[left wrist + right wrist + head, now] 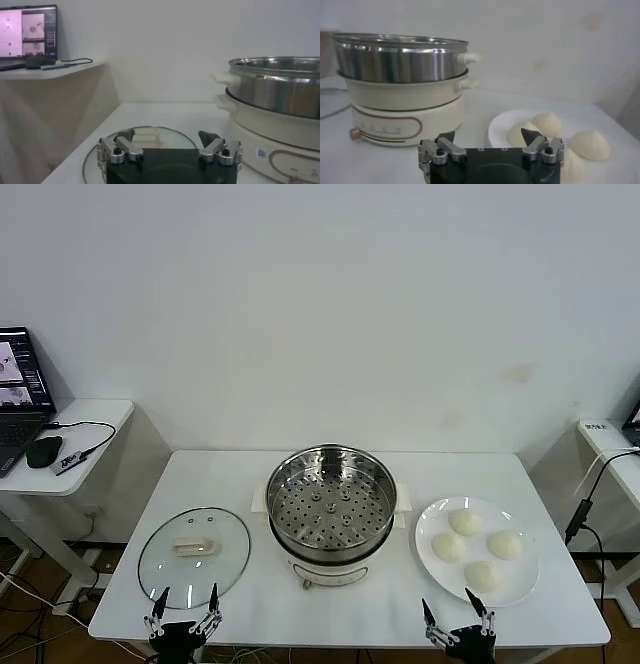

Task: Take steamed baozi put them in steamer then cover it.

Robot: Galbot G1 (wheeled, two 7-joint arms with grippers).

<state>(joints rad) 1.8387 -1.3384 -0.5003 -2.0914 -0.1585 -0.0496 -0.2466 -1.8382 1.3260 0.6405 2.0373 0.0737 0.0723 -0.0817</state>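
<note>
Several off-white baozi point(478, 549) lie on a white plate point(428, 532) at the table's right; they also show in the right wrist view point(547, 123). The steel steamer point(331, 502) stands uncovered at the table's middle, its perforated tray bare; it also shows in the left wrist view point(280, 85) and the right wrist view point(400, 57). The glass cover point(194, 550) with its cream handle lies flat on the table at the left. My left gripper point(183, 612) is open and empty at the front edge, just before the cover point(145, 136). My right gripper point(456, 618) is open and empty at the front edge, just before the plate.
A side table point(95, 422) with a laptop point(20, 394), mouse and cables stands at the left. Another small table point(610, 439) with a hanging cable is at the right. A white wall runs behind the table.
</note>
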